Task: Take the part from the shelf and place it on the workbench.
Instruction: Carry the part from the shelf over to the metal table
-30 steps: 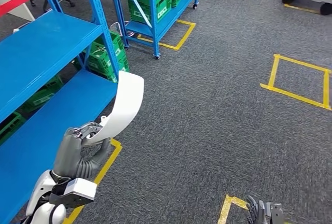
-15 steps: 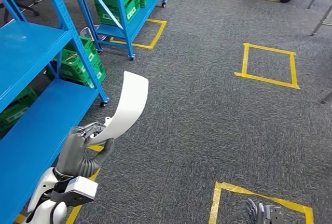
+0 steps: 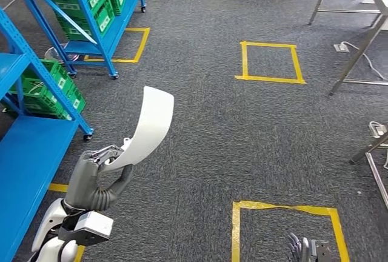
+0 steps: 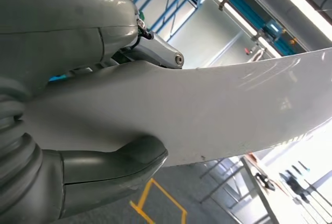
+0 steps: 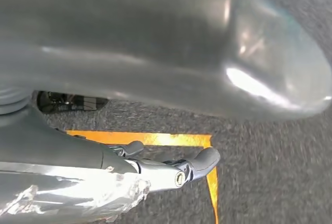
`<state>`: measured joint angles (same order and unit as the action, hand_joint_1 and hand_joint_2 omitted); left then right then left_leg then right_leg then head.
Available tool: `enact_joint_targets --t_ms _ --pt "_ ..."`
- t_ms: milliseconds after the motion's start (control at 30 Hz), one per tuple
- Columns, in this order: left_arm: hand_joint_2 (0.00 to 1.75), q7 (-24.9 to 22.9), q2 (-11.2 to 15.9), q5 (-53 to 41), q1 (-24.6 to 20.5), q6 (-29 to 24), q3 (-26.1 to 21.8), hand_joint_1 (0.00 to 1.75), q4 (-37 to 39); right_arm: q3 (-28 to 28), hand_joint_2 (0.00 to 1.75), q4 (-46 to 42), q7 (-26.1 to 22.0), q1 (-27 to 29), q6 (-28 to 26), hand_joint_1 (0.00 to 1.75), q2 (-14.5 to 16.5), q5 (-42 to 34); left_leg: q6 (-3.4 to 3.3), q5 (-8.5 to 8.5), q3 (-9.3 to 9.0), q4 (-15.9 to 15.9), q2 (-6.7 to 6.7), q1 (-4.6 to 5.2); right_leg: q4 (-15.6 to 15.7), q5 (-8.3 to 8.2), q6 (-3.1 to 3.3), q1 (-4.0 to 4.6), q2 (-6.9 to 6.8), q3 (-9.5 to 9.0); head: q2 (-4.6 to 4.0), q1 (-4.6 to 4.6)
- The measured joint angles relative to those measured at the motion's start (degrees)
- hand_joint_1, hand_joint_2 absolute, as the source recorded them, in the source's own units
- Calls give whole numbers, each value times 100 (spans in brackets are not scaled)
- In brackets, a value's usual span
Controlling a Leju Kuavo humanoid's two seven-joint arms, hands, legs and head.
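Part [image 3: 148, 125], white and curved, is held up over grey carpet [image 3: 219, 122], clamped at its lower end by the left hand [image 3: 94, 174]; in the left wrist view the thumb [image 4: 113, 169] presses one face and the fingers the other. Right hand [image 3: 305, 250] hangs low near a yellow tape square [image 3: 284, 210], fingers loosely apart, holding nothing. Blue shelf [image 3: 27, 159] stands to the left, green crates [image 3: 54, 89] beneath. Crate labels are white, too small to read.
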<state>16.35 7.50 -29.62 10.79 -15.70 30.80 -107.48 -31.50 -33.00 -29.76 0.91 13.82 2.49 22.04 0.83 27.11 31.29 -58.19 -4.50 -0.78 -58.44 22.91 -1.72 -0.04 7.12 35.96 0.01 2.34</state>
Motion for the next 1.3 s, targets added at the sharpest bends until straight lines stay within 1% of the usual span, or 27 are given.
enact_joint_targets --t_ms 67,100,167,200,233,300,333,367,400,467,500,567,600,667,733,767,800,833,867,900,967,1033,1100,1133,1200,1233,1300 --pt "175 4 3 12 -8 -8 5 175 2 -1 0 31 8 22 -14 0 -8 -5 -41 3 -12 75 53 9 17 -46 -72 -20 122 67 0 -3" --pt "175 7 5 14 -12 -11 5 175 3 -1 0 52 11 43 -25 0 -16 -5 -78 -16 -10 89 118 11 9 -48 -102 -24 81 103 -1 -6" --pt "175 11 7 21 -12 -21 4 175 3 1 0 89 15 49 -45 0 -31 -4 -152 -50 -12 120 268 11 -259 118 -150 -13 -232 268 -1 -37" --pt "175 12 7 22 -10 -24 3 175 3 2 0 101 16 31 -52 0 -33 -4 -171 -55 -12 125 351 19 -573 294 -166 -6 -446 414 -1 -52" --pt "175 13 7 25 -6 -26 2 175 3 4 0 111 18 9 -57 0 -33 -3 -183 -54 -10 125 432 31 -976 495 -186 -8 -582 594 -1 -65" --pt "175 11 8 27 -4 -25 2 175 3 4 0 131 20 -7 -67 0 -33 -3 -190 -46 -11 123 603 42 -1615 736 -216 -16 -669 862 -1 -67" --pt "175 11 7 28 -4 -25 2 175 4 4 0 140 22 -1 -74 0 -33 -3 -188 -39 -14 122 681 43 -1651 711 -222 -18 -683 855 -1 -68" --pt "175 11 7 30 -4 -26 2 175 4 3 0 146 26 6 -91 0 -34 -2 -178 -30 -22 121 753 42 -1429 585 -226 -21 -711 714 -1 -68" --pt "175 11 7 31 -5 -27 2 175 4 3 0 150 31 9 -119 0 -34 2 -161 -16 -38 120 819 43 -1011 405 -225 -22 -791 465 -1 -67" --pt "175 13 7 33 -8 -35 2 175 3 4 0 154 45 -13 -186 0 -34 13 -109 19 -73 114 935 70 -265 185 -179 1 -994 15 -1 -61" --pt "175 12 8 33 -10 -39 2 175 3 4 0 156 53 -27 -217 0 -33 19 -84 30 -86 111 983 86 -85 151 -139 13 -1050 -91 -1 -55" --pt "175 11 8 32 -15 -46 7 175 3 5 0 161 68 -38 -272 0 -33 25 -37 36 -98 116 1080 95 -41 148 -51 35 -972 -86 -1 -44" --pt "175 10 7 31 -18 -50 10 175 3 5 0 163 78 -32 -304 0 -33 26 -5 50 -103 117 1092 83 -34 139 -17 34 -911 -78 -1 -44" --pt "175 9 7 26 -22 -65 16 175 2 1 0 163 94 -29 -389 0 -33 26 53 216 -31 -81 895 51 -13 119 44 18 -783 -75 -1 -38" --pt "175 1 13 22 -12 -80 20 175 1 -3 0 163 109 -53 -480 0 -29 26 77 571 273 -730 595 36 -5 103 86 4 -648 -68 -1 -20" --pt "175 -4 17 22 -4 -85 21 175 2 -4 0 163 117 -65 -515 0 -25 26 77 735 482 -1134 523 40 -5 97 99 5 -575 -60 -1 -11" --pt "175 -8 21 22 2 -86 22 175 2 -3 0 163 124 -68 -542 0 -21 27 73 812 650 -1432 490 43 -5 92 105 6 -497 -53 -1 -8" --pt "175 -10 24 22 5 -89 23 175 3 -3 0 163 131 -63 -562 0 -18 27 64 774 734 -1547 473 45 -6 88 107 6 -418 -50 -1 -8" --pt "175 -12 24 22 7 -90 23 175 2 -4 0 163 136 -57 -576 0 -17 28 52 624 709 -1436 458 44 -6 82 104 4 -336 -50 -1 -8" --pt "175 -14 24 22 7 -92 24 175 2 -4 0 163 139 -53 -585 0 -17 28 38 400 580 -1127 419 39 -7 74 94 0 -253 -51 -1 -9" --pt "175 -18 24 24 5 -95 26 175 1 -3 0 160 143 -59 -590 0 -15 31 19 37 245 -368 188 10 -23 57 58 -3 -93 -29 -1 -10" --pt "175 -28 24 26 6 -100 30 175 1 -2 0 153 149 -58 -593 0 -13 33 9 -48 93 5 28 0 -31 27 -3 -12 35 31 -1 -12" --pt "175 -38 26 33 3 -105 32 175 1 -2 0 145 158 -16 -599 0 -14 34 -41 -56 89 54 115 15 -4 -11 -79 -38 129 87 -1 -13" --pt "175 -39 26 40 -1 -106 32 175 1 -2 0 144 162 11 -602 0 -12 33 -80 -74 84 74 176 17 -30 7 -107 -33 53 122 -1 -23" --pt "175 -41 26 57 -3 -109 28 175 -1 -1 0 140 172 24 -608 0 -4 33 -148 -100 72 112 321 15 -385 217 -146 -12 -301 322 -1 -58" --pt "175 -42 26 63 2 -110 26 175 -1 2 0 138 174 14 -608 0 1 33 -165 -98 69 114 396 28 -742 400 -161 -3 -505 489 -1 -75" --pt "175 -42 28 68 12 -111 23 175 -2 4 0 134 176 -2 -608 0 8 33 -183 -86 67 114 561 46 -1505 716 -192 -15 -657 842 -1 -81"
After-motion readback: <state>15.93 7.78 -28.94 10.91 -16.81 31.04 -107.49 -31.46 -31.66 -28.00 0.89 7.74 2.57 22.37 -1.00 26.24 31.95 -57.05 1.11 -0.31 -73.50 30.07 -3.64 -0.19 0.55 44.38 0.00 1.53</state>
